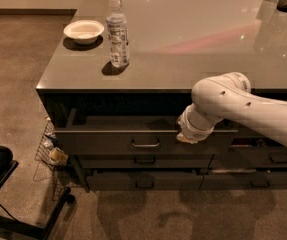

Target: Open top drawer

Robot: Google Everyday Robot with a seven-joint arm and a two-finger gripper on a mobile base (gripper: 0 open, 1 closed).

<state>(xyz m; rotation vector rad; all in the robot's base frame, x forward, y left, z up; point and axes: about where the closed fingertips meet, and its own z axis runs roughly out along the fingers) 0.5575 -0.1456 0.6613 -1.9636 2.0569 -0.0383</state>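
Note:
The top drawer point(103, 141) is a wide dark grey drawer under the counter edge. It stands partly pulled out, and a strip of its shallow interior point(123, 122) shows behind the front. Its small bar handle point(145, 145) is at the centre of the front and nothing touches it. My white arm point(243, 106) reaches in from the right. My gripper point(183, 136) is at the drawer's upper edge, right of the handle, mostly hidden behind the wrist.
A water bottle point(117, 32) and a white bowl point(83, 31) stand on the grey countertop point(193, 39). Shallower drawers point(144, 161) lie below, narrower ones point(278, 159) at the right. A wire basket point(50, 151) and a black chair base point(3, 194) are on the floor at the left.

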